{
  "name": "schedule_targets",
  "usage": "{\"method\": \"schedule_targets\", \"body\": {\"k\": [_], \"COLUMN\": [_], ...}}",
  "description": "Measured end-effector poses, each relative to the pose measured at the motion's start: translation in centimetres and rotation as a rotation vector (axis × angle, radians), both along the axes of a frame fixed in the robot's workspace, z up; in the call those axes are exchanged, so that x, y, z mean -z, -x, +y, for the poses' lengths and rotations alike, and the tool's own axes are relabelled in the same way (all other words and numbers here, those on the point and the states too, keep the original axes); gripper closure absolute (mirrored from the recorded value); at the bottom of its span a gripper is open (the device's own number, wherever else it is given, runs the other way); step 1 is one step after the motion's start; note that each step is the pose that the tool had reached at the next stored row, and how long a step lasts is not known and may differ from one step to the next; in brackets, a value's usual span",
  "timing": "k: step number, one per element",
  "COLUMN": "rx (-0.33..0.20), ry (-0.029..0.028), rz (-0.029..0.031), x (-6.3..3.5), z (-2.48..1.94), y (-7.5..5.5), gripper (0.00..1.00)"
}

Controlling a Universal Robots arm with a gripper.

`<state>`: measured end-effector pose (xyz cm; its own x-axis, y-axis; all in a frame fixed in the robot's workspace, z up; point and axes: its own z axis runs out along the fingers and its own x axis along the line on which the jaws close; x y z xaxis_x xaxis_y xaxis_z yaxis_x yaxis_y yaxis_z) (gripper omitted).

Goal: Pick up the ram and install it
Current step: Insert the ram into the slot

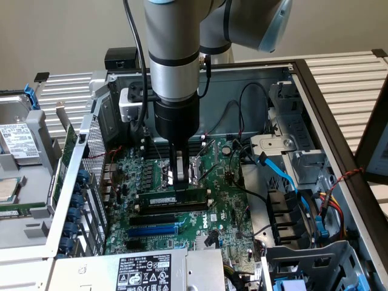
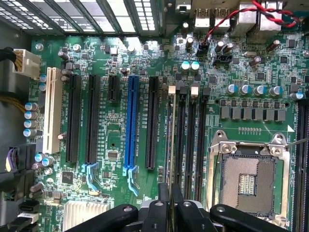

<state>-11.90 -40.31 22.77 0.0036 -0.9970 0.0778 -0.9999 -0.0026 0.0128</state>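
RAM held edge-up in the tool, over the memory slots beside the CPU socket.

The long flat dark-green ram stick (image 1: pixel 173 199) looks light, stiff and fragile; best gripped on the top edge mid-length, off the chips. The black two-finger tool (image 1: pixel 179 182) is nearly shut, pinching it there. In the wrist view the stick shows only edge-on (image 2: pixel 172 145); seating in the black slot (image 1: pixel 171 208), notch and clips can't be made out.

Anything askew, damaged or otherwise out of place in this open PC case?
Nothing looks damaged or spilled. The ram stands on edge on the motherboard, level and parallel to the long blue slot, with the gripper shut on its top edge. The CPU socket is empty, its contacts bare.
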Motion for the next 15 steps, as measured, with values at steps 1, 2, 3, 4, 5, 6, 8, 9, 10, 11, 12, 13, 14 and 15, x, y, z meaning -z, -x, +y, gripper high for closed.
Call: {"method": "schedule_targets", "body": {"k": [1, 2, 3, 4, 5, 6, 8, 9, 10, 11, 12, 13, 14, 15], "rx": [0.0, 0.0, 0.0, 0.0, 0.0, -0.001, -0.001, -0.001, -0.001, -0.001, -0.001, -0.001, -0.001, -0.001], "ry": [-0.0001, -0.0001, 0.0, -0.0001, 0.0001, 0.0, 0.0001, 0.0001, 0.0001, 0.0, 0.0, -0.0002, -0.0001, 0.0002], "rz": [-0.0001, -0.0003, -0.0003, -0.0003, -0.0004, -0.0006, -0.0009, -0.0009, -0.0008, -0.0008, -0.0008, 0.0007, -0.0004, -0.0004], "x": [0.03, 0.05, 0.07, 0.1, 0.12, 0.16, 0.23, 0.26, 0.28, 0.29, 0.3, 0.29, 0.3, 0.25], "z": [0.0, 0.0, 0.0, 0.0, 0.0, 0.0, 0.0, 0.0, 0.0, 0.0, 0.0, 0.01, 0.01, 0.0], "y": [0.0, 0.01, 0.01, 0.02, 0.02, 0.03, 0.05, 0.07, 0.08, 0.11, 0.14, 0.2, 0.21, 0.21], "gripper": [0.86, 0.86, 0.86, 0.86, 0.86, 0.86, 0.86, 0.86, 0.86, 0.86, 0.86, 0.86, 0.85, 0.85]}}
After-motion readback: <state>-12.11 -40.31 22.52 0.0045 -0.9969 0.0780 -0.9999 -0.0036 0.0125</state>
